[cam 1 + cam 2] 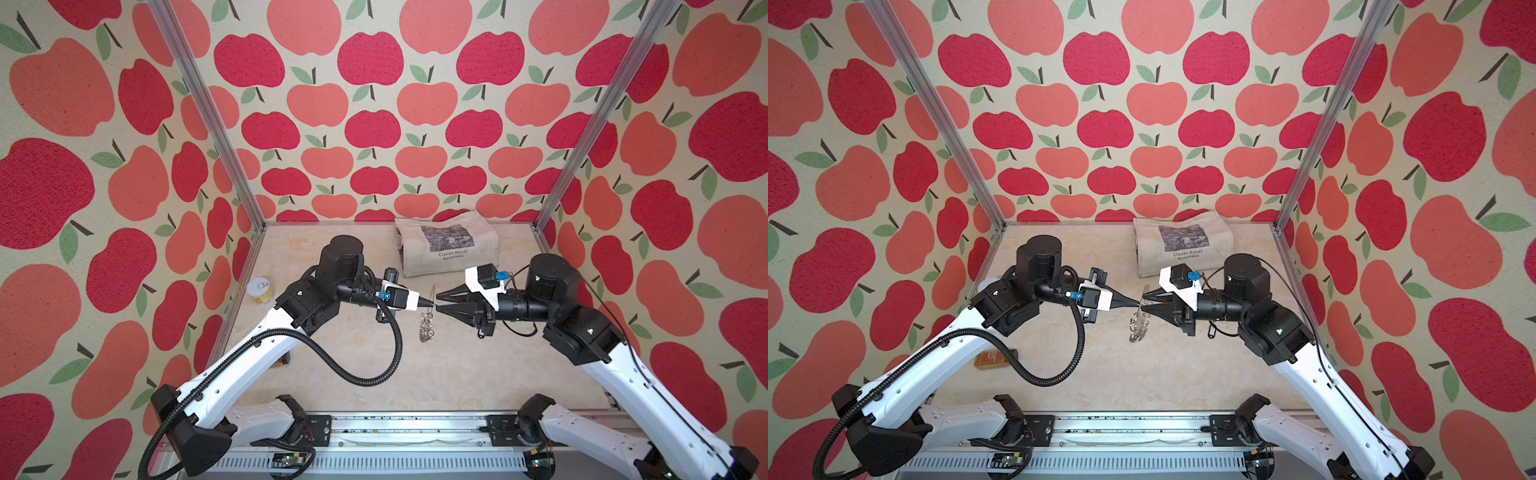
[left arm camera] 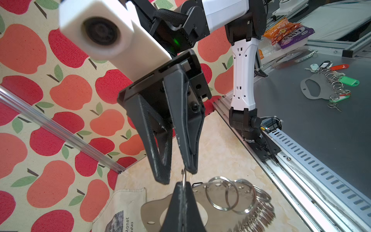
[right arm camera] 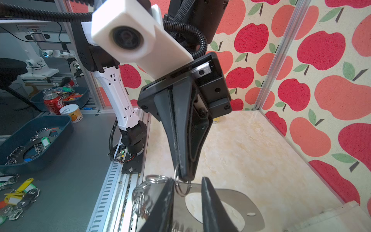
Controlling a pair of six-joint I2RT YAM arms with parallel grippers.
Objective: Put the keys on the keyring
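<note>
Far out to the left of the left fingers (image 1: 424, 304), a yellow can (image 1: 260, 289) with a pull-tab lid stands on the bench (image 1: 415, 382) beside the side wall. Nearer to them but still well to their left, an orange-brown pack (image 1: 994, 357) lies half hidden under the left arm. The left fingers are clenched tip to tip on one small silver ring at the edge of the keyring (image 1: 425, 326), and in the left wrist view that ring pokes out just past their tips. The rest of the keyring (image 2: 150, 211) hangs below them, grey plate and bunched rings turned edge-on in both top views; its lowest rings are well clear of the bench. The right fingers (image 1: 457, 311) point straight at the left ones, tip facing tip. They stand spread apart and grasp nothing, one finger on each side of the clamped ring. Whether either finger touches the ring cannot be told. To the right of their tips, under their base, the keys (image 1: 1210, 331) lie on the bench as a small black-framed tag, apart from the keyring; the key itself is too small to make out. Behind the right fingers, against the back wall, sits a cream cloth bag (image 1: 446, 249) printed "Claude Monet".
</note>
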